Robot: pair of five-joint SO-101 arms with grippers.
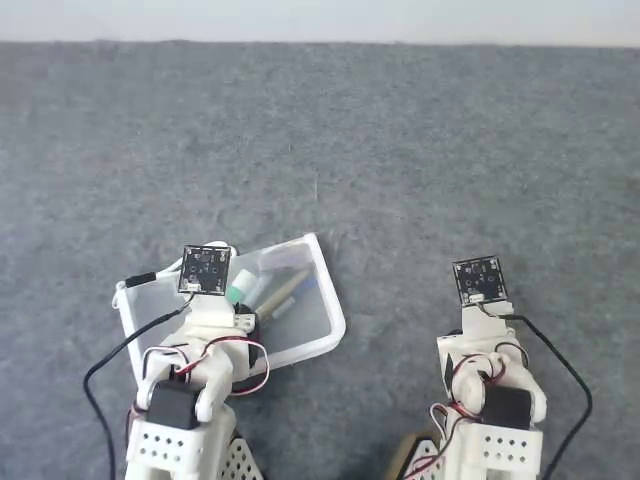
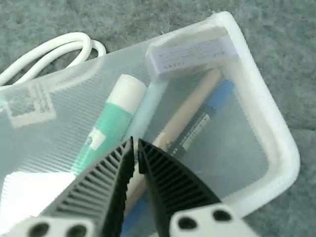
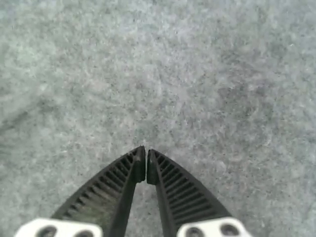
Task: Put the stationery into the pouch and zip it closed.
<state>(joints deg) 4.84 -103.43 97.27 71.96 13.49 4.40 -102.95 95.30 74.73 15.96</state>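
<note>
The left end effector (image 2: 135,144) is hanging just above the translucent white plastic pouch (image 2: 279,148), its black jaws pressed together on nothing. The right end effector (image 3: 146,165), also closed and empty, is hovering over the grey felt counter (image 1: 400,150), well apart from the pouch. Inside the pouch a green-and-white glue stick (image 2: 116,118), a beige pencil (image 2: 185,116), a blue pen (image 2: 210,111) and a white eraser block (image 2: 192,52) are lying, so the filling seems done. The zipping is probably remaining. Whether the zip is shut is hard to tell, as the left arm is hiding the pouch's near part.
</note>
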